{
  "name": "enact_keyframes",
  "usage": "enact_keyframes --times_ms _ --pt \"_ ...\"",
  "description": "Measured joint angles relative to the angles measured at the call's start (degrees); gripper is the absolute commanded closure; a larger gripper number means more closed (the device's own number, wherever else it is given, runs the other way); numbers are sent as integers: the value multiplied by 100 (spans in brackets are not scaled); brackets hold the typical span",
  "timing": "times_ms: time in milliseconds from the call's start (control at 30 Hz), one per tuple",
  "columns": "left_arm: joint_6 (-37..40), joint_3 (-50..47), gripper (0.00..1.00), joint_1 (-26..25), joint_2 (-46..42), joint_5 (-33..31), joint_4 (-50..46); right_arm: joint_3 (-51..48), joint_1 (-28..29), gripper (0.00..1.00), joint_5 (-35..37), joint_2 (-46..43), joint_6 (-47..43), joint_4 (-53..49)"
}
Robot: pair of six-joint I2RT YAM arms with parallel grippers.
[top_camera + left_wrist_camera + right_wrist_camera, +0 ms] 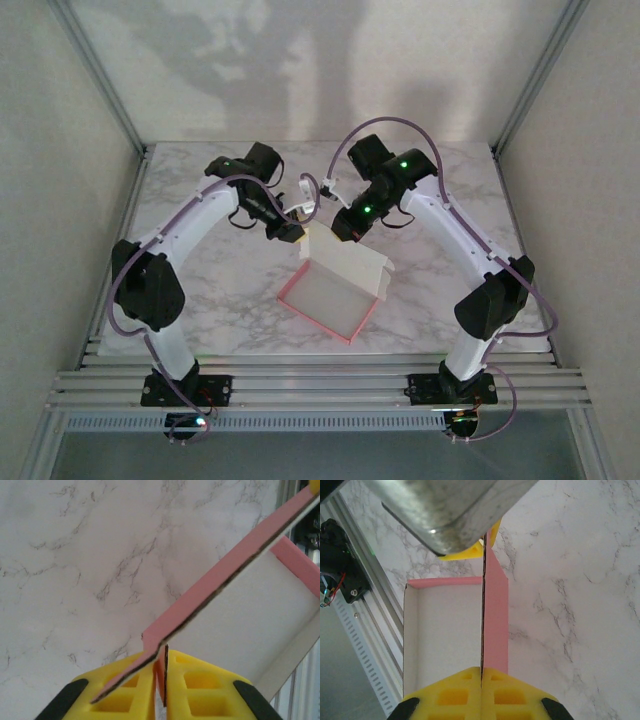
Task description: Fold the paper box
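Note:
The paper box (335, 295) lies partly formed in the middle of the marble table, pink outside and white inside, with its walls raised. My left gripper (296, 232) is at the box's far left corner. In the left wrist view its yellow fingers (130, 690) are shut (161, 682) on a small pink tab of the box (225, 570). My right gripper (346, 230) is at the far edge of the box. Its yellow fingers (515, 695) are shut (481, 677) on the top edge of an upright wall (495, 615), beside the white interior (445, 630).
The marble table (220, 290) ends at an aluminium rail (320, 385) at the near edge, where both arm bases are bolted. Frame posts (100, 75) and pale walls close in the sides and back. The left gripper's fingers (465, 555) show opposite in the right wrist view.

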Motion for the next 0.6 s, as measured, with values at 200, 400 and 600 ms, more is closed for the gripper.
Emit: enact_keyframes --times_ms 200,400,600 --pt "-103 39 100 -11 57 -33 46 -31 20 97 90 0 44 20" --pt "-422 37 100 -39 59 -192 240 -278 26 76 133 -39 260 350" --pt "-811 -284 100 -127 28 -365 719 -758 -17 56 232 -275 535 807"
